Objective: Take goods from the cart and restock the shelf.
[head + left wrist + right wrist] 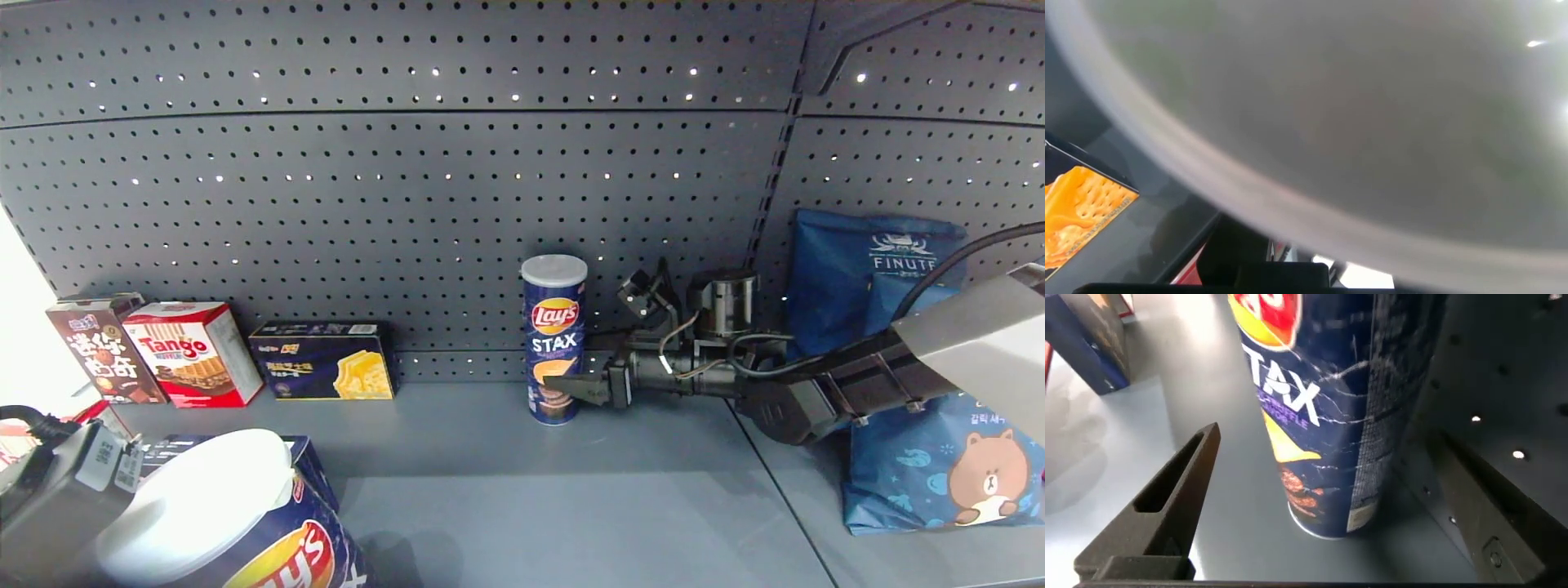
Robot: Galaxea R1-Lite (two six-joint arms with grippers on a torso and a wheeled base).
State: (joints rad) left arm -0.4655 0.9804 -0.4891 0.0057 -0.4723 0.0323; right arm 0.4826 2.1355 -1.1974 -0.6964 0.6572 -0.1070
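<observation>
A tall dark blue chips can with a grey lid stands upright on the grey shelf, near the pegboard back. My right gripper comes in from the right, low on that can. It is open, with one finger on each side and a gap to the can. A second chips can with a white lid is at the near left, and my left gripper is shut on it. Its lid is very close in the left wrist view.
Three snack boxes line the shelf's back left: brown, red and white, dark blue. Blue snack bags stand and lie at the right, behind my right arm. A blue box sits behind the held can. The shelf's middle front is bare.
</observation>
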